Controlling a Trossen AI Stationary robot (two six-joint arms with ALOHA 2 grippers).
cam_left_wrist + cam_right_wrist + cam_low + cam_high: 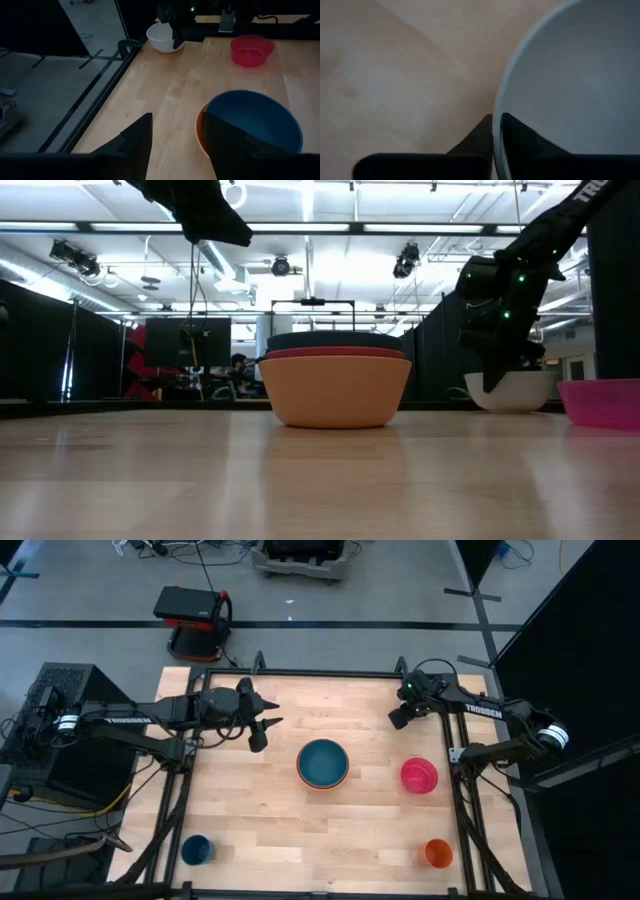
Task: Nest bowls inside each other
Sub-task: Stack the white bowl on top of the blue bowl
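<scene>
White bowl (512,391) behind right hand (490,375)

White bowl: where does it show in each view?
High view: white bowl hidden under the right gripper, far right corner.
Low view: white bowl right of the stack.
Left wrist view: far end, beside the pink bowl.
Right wrist view: fills right half, rim between the jaws.
Shared landmark: the right gripper.
</scene>
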